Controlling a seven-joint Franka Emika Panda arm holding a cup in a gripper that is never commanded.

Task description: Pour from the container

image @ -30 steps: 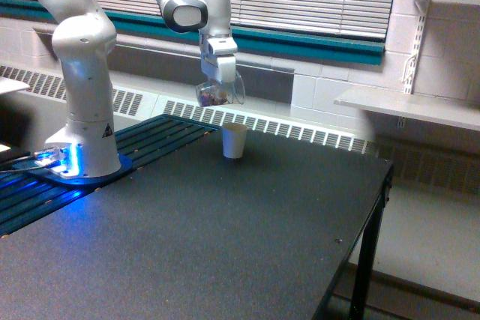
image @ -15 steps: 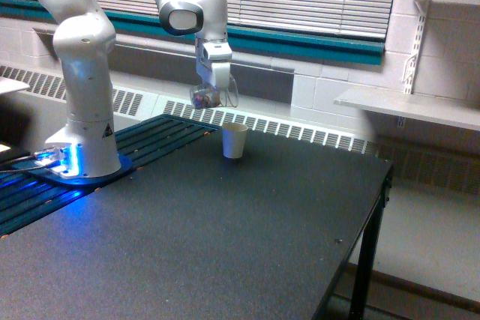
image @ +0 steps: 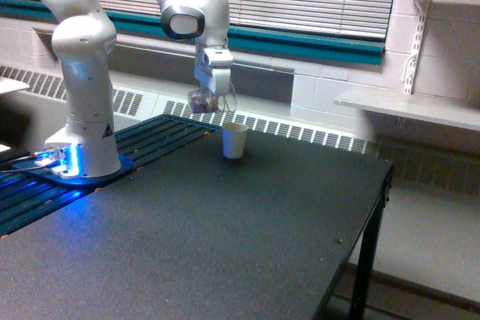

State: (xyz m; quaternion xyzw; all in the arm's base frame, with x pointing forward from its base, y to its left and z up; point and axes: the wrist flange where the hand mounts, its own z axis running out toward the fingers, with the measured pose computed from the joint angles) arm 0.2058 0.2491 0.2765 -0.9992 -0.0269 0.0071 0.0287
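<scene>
My gripper (image: 212, 95) hangs from the white arm over the far part of the black table (image: 225, 237). It is shut on the container (image: 202, 100), a small clear plastic cup with mixed-colour bits inside. The container is tilted, its bottom toward the exterior view's left. A white paper cup (image: 234, 141) stands upright on the table, below the gripper and a little to the exterior view's right. There is a clear gap between the container and the paper cup's rim.
The arm's white base (image: 82, 148) stands at the exterior view's left on a slatted blue-lit platform (image: 45, 192). A radiator grille (image: 300, 133) and window blinds run behind the table. A shelf (image: 412, 106) juts out at the right. The table's edge (image: 379, 207) drops off at the right.
The gripper has shifted slightly to the exterior view's left and turned at the wrist, so the container now tilts more. The white paper cup has stayed in place.
</scene>
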